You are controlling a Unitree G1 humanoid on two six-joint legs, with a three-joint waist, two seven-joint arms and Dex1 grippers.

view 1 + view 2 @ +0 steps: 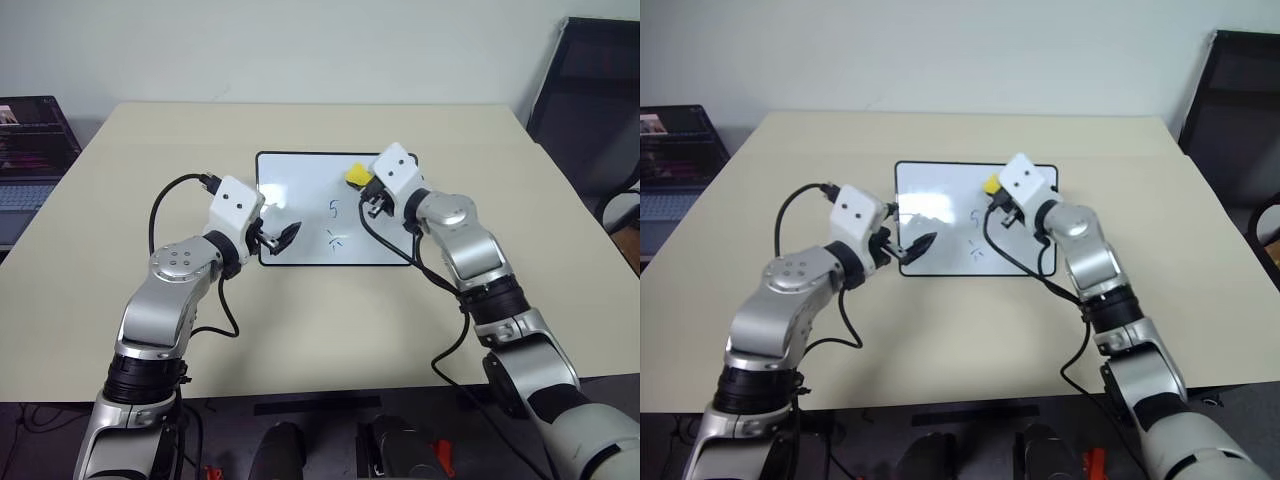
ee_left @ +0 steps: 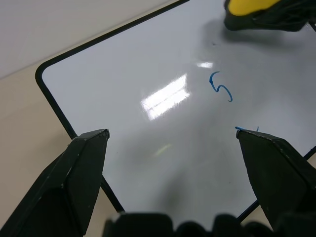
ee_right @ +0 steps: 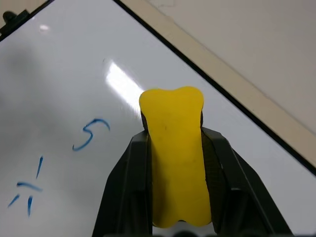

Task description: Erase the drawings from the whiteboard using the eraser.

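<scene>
From the head views, the whiteboard [image 1: 300, 190] stands upright on the counter [image 1: 120, 300], and the right gripper [image 1: 372, 196] holds the yellow eraser [image 1: 357, 175] in front of its upper part. In the left wrist view, the left gripper [image 2: 173, 143] has its jaws spread wide in front of the board. In the right wrist view, the jaws pinch the eraser, with the "5" [image 3: 91, 133] and the star scribble [image 3: 27, 190] not yet wiped. I think the wiping has not started yet; next the eraser must press against the board and rub over the "5"

wall [image 1: 300, 40]: plain pale | table [image 1: 150, 330]: beige | chair [image 1: 590, 90]: black, right
</scene>
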